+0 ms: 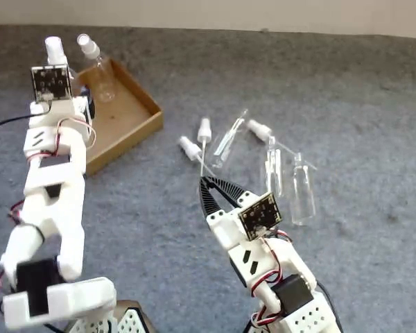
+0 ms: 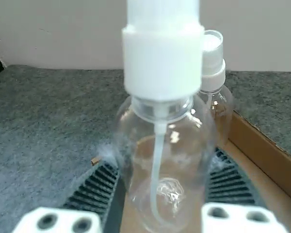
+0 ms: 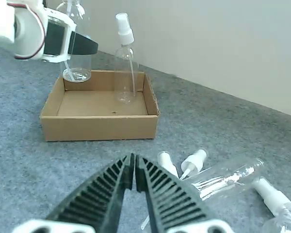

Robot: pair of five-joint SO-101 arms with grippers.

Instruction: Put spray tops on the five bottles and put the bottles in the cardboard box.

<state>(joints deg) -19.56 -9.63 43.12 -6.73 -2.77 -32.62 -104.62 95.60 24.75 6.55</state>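
One capped bottle (image 1: 97, 69) stands upright in the shallow cardboard box (image 1: 128, 121). A second capped bottle (image 2: 160, 145) sits upright at its corner, clamped in the left hand (image 2: 161, 187). Three uncapped bottles (image 1: 301, 187) and three loose spray tops (image 1: 191, 148) lie on the bench (image 1: 347, 83) nearby.

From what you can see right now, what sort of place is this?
Probably a tabletop robot test bench: a left arm and right arm on a grey carpeted surface against a plain wall, with loose bottles and spray tops beside a cardboard box.
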